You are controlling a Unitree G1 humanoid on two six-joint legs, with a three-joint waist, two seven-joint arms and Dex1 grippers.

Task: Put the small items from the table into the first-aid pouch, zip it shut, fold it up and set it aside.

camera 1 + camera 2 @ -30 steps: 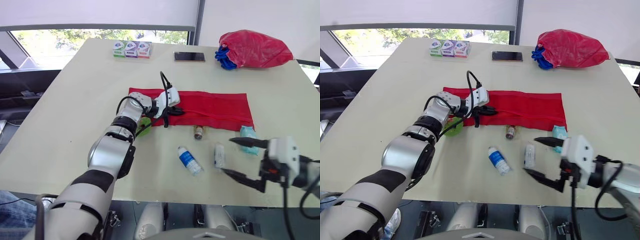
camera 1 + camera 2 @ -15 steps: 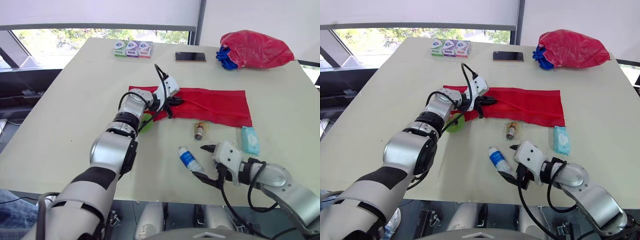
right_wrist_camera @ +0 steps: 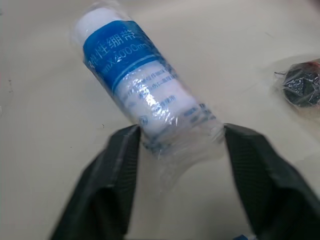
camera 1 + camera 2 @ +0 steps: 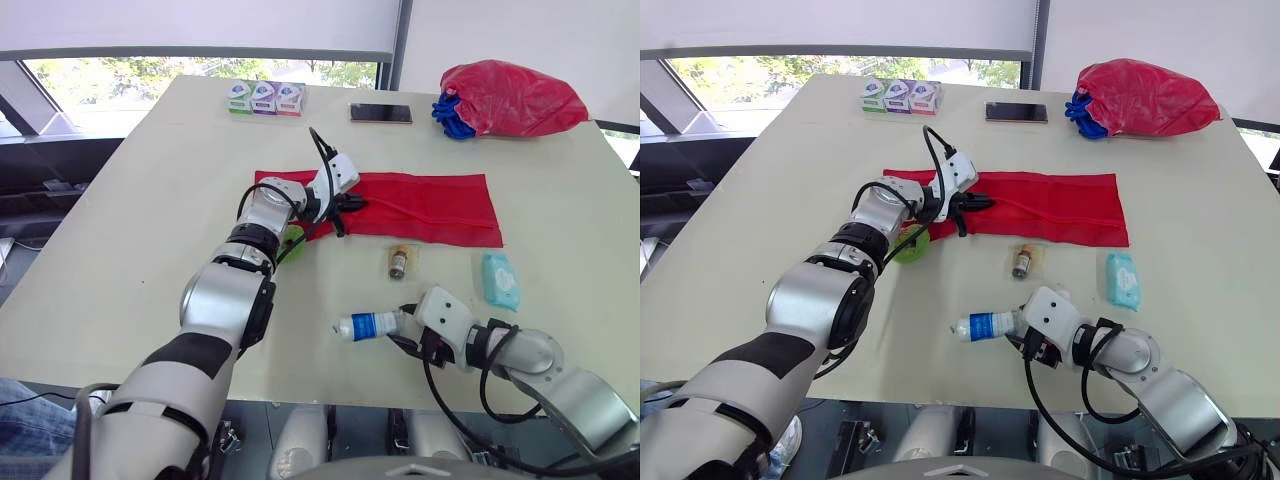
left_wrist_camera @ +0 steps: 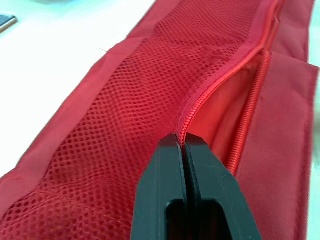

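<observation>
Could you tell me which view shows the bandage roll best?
The right wrist view: the bandage roll lies close inside the open right gripper, blue label clear. The eye views show it small on the table.

Way at the back sits a row of three little boxes (image 4: 264,98), then a dark phone (image 4: 380,113) lying flat, and a lumpy red plastic bag (image 4: 510,97) with something blue (image 4: 450,118) bunched against it.
</observation>
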